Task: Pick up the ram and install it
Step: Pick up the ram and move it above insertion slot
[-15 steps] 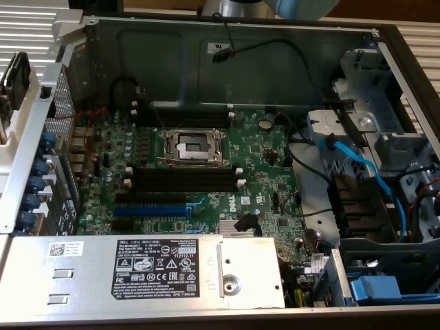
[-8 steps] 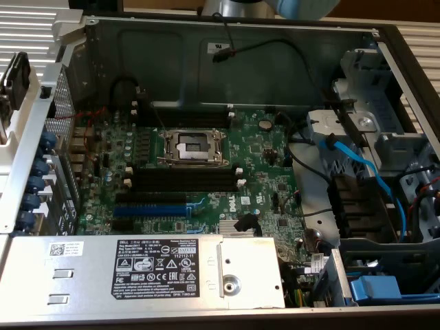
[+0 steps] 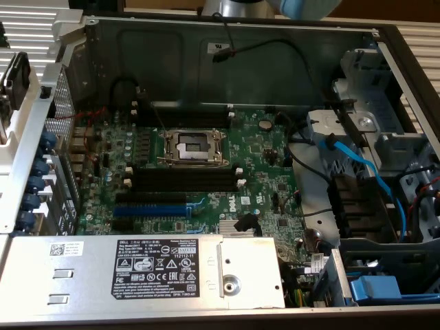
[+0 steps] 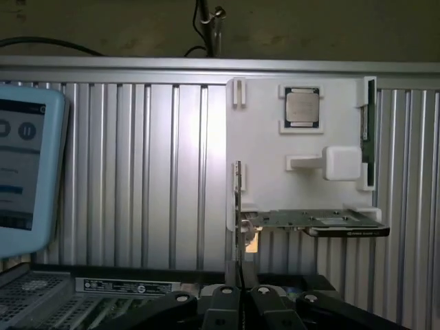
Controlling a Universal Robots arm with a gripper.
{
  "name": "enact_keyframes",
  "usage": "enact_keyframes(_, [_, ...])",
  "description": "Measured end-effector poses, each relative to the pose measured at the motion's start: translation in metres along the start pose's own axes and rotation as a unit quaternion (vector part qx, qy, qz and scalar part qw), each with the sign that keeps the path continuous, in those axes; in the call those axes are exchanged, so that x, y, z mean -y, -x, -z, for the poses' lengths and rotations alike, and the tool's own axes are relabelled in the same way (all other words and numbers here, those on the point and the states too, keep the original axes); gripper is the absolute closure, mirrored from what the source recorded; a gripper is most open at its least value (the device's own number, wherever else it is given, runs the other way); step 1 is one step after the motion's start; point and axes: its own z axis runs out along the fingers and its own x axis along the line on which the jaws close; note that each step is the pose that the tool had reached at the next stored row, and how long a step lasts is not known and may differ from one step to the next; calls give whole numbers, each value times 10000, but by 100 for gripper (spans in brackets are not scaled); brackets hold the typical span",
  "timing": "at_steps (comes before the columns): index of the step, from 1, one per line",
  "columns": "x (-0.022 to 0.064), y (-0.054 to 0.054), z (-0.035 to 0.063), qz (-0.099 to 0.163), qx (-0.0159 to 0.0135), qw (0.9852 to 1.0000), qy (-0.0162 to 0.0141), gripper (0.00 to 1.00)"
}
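The ram (image 4: 370, 130) is a thin dark green stick seen edge-on, seated along one side of a white holder plate (image 4: 261, 137) that lies on the ribbed metal surface. My gripper (image 4: 240, 302) is some way short of the holder, over the edge of the computer case. Its black fingers (image 4: 223, 306) are shut together with nothing between them. In the exterior view the open case shows the green motherboard (image 3: 261, 158) with long black memory slots (image 3: 182, 180) in front of the processor socket (image 3: 192, 146), and more of them (image 3: 185, 113) behind it.
A processor chip (image 4: 302, 106) and an expansion card (image 4: 323, 220) also rest on the holder. A blue-framed tablet (image 4: 20, 172) lies beside it. Inside the case are a blue expansion slot (image 3: 148, 210), a silver power supply (image 3: 165, 268), blue cables (image 3: 364, 172) and drive bays (image 3: 385, 117).
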Motion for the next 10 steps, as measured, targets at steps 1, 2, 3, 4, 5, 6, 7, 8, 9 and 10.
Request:
enact_keyframes(1, [33,-1,13,0,0,10000,0,88])
enact_keyframes(2, [98,-4,38,0,0,10000,0,88])
enact_keyframes(3, [169,-6,62,0,0,10000,0,88])
enact_keyframes(4, [262,-7,80,0,-1,10000,3,88])
enact_keyframes(5, [344,-8,83,1,-4,10000,17,88])
enact_keyframes(6, [422,-8,85,1,-4,10000,39,88])
enact_keyframes(7, [441,-8,85,9,-4,10000,42,88])
enact_keyframes(8, [442,-8,85,18,-4,10000,42,88])
enact_keyframes(9, [466,-9,84,18,-9,10000,42,88])
enact_keyframes(10, [510,-9,85,18,-12,10000,42,88])
